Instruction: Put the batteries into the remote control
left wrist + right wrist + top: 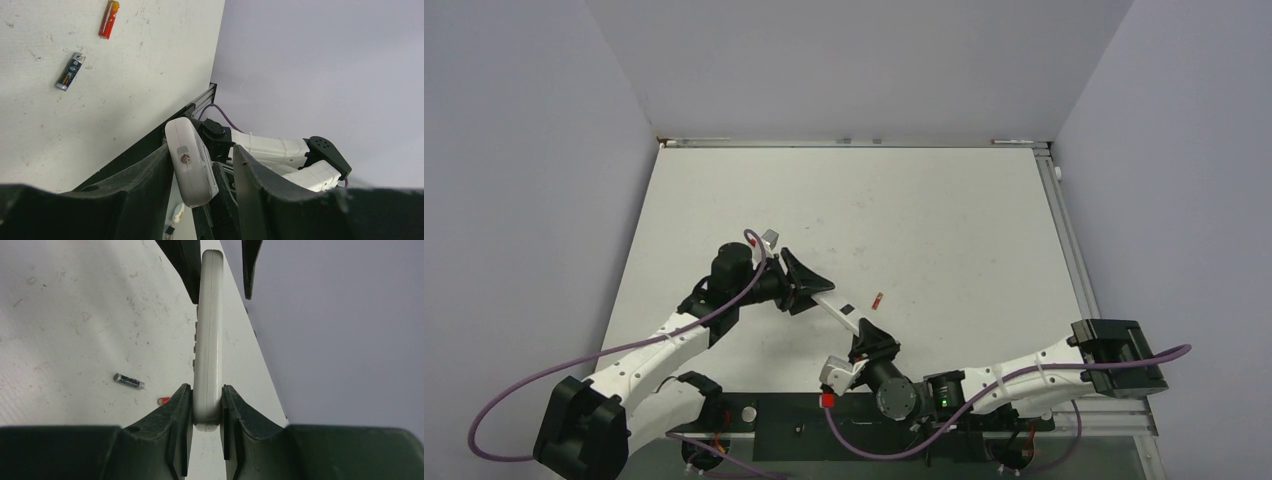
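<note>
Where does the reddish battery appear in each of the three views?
Top external: the reddish battery, just below and right of centre, right of the remote control.
Left wrist: near the top left corner.
Right wrist: low, left of centre, partly hidden by a finger of the right end effector.
Shared landmark: the white remote control, seen in all three views.

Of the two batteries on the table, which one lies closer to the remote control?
The dark battery with a pale end; the red-orange battery lies farther from the remote control.
</note>
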Action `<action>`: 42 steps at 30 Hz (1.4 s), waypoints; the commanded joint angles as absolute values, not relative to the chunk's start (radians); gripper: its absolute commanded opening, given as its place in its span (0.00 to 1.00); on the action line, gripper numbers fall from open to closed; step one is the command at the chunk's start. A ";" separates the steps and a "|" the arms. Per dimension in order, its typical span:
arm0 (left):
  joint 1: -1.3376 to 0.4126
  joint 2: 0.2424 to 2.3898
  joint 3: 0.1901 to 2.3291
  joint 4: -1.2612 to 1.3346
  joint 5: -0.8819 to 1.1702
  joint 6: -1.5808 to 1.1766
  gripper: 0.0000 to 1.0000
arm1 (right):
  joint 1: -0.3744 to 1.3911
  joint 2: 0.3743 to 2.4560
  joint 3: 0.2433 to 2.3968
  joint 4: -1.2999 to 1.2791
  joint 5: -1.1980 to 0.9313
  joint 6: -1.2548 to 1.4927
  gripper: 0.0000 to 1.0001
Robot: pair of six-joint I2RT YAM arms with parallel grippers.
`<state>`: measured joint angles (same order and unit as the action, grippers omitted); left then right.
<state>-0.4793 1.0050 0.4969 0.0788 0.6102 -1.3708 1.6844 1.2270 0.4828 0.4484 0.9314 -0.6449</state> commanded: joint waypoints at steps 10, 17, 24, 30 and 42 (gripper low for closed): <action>-0.465 1.009 0.488 0.168 0.648 -1.355 0.11 | 1.729 1.253 0.451 0.578 0.949 -0.775 0.08; -0.462 0.992 0.472 0.181 0.639 -1.367 0.00 | 1.733 1.243 0.447 0.583 0.963 -0.769 0.21; -0.447 0.953 0.457 0.188 0.615 -1.377 0.00 | 1.735 1.184 0.432 0.556 0.962 -0.727 0.42; -0.437 0.948 0.457 0.203 0.603 -1.367 0.00 | 1.735 1.156 0.432 0.500 0.977 -0.686 0.49; -0.404 0.945 0.440 0.273 0.573 -1.326 0.00 | 1.639 0.978 0.485 0.249 0.910 -0.372 0.59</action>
<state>-0.4152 0.9665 0.4469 0.1722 0.5941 -1.3495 1.6962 1.0534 0.4366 0.3611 0.9443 -0.5415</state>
